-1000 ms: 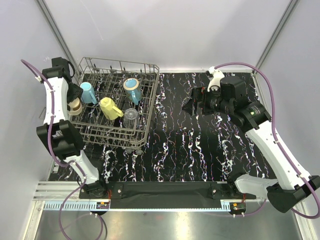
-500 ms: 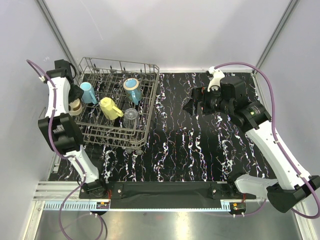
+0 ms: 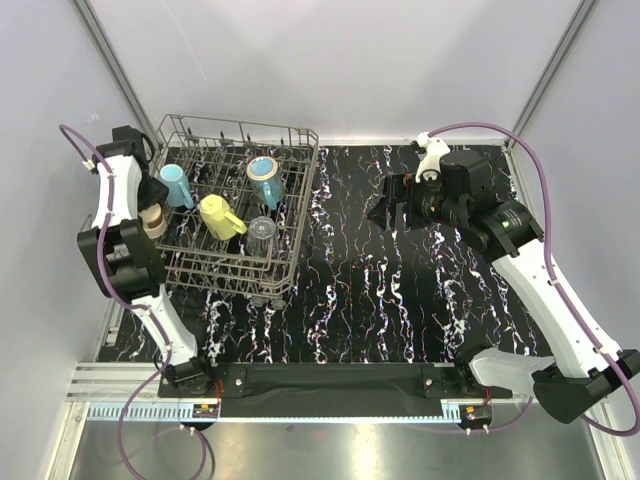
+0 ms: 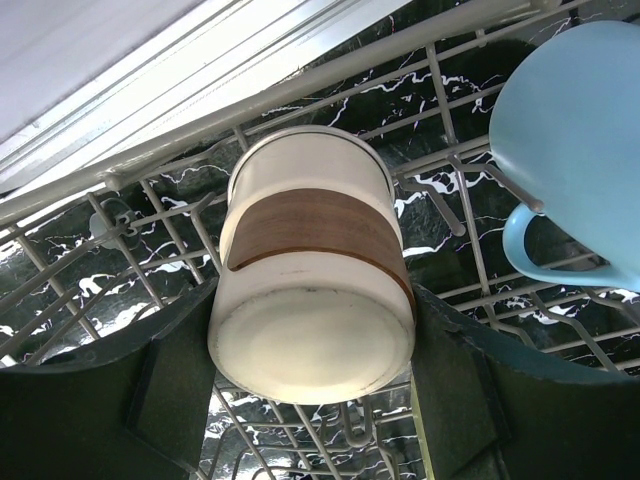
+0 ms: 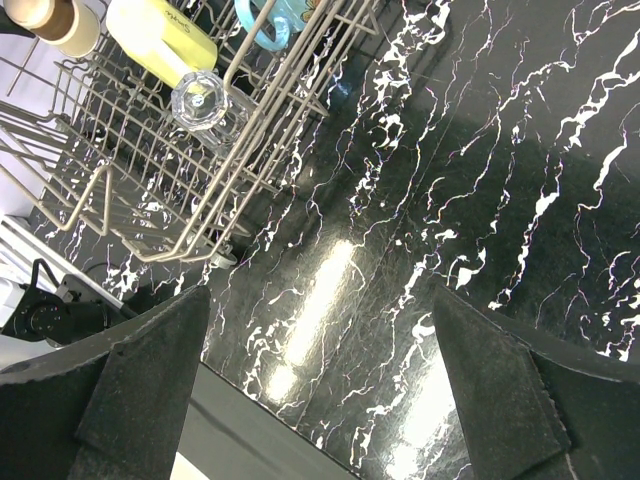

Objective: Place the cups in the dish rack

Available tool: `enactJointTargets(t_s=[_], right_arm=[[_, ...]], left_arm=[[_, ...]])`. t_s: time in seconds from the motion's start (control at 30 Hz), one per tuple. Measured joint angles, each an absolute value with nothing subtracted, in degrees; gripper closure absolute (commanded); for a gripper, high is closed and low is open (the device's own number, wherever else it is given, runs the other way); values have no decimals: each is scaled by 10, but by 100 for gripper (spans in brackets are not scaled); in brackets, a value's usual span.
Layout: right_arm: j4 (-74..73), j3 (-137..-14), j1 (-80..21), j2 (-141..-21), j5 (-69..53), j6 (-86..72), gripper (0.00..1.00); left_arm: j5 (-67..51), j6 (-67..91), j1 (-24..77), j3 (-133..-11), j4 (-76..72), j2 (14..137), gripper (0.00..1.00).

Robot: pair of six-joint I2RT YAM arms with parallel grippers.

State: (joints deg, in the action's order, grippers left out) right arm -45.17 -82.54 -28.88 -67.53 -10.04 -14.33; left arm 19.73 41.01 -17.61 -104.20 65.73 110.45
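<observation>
The left gripper (image 4: 310, 395) is clamping the cream cup (image 4: 312, 290) from both sides, its dark fingers (image 4: 150, 400) pressing the cup's walls. The cup is showing a wide brown band round its middle and a plain pale base facing the wrist camera. It carries no print that I can read.

The cup is hanging at the left edge of the dish rack (image 3: 235, 205), in the upper left of the overhead view, and I cannot tell whether it is touching the wires.

Inside the rack, the light-blue mug (image 3: 176, 186) is sitting just right of the held cup. The yellow mug (image 3: 220, 215) is lying on its side at the middle. The teal mug (image 3: 264, 178) is showing its pale inside, and the glass tumbler (image 3: 261, 233) is standing below it.

The right wrist view is catching faint dark marks on the yellow mug, too small to read. The right gripper (image 5: 320, 370) is hovering with jaws spread wide over the black marbled table (image 3: 400, 300), right of the rack.
</observation>
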Motion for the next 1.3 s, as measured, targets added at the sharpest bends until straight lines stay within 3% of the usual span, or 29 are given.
enactJointTargets(t_s=[0.03,0.07,0.13,0.2,0.83,1.1,1.3], right_arm=[[-453,-827,-289,-676,-100,-143,0],[-454,-828,-289,-677,-100,-143,0],[-453,-831,-289,-677,-100,-143,0],[-454,-831,-289,-677,-101,-143,0],[-489,-851,-289,-678,-101,-161,0],[-514,-852,-289,-672,-92,-195,0],[-532,-830,-289,-637,-63,-248,0]], left_arm=[[197,410,-176,-1042,657,1105,51],[197,410,-176,-1042,658,1105,38],[197,413,-177,-1042,658,1105,26],[197,415,-177,-1042,660,1105,2],[152,462,-152,-1084,700,1063,1],[116,451,-38,-1157,710,986,1],[13,415,90,-1143,660,921,1]])
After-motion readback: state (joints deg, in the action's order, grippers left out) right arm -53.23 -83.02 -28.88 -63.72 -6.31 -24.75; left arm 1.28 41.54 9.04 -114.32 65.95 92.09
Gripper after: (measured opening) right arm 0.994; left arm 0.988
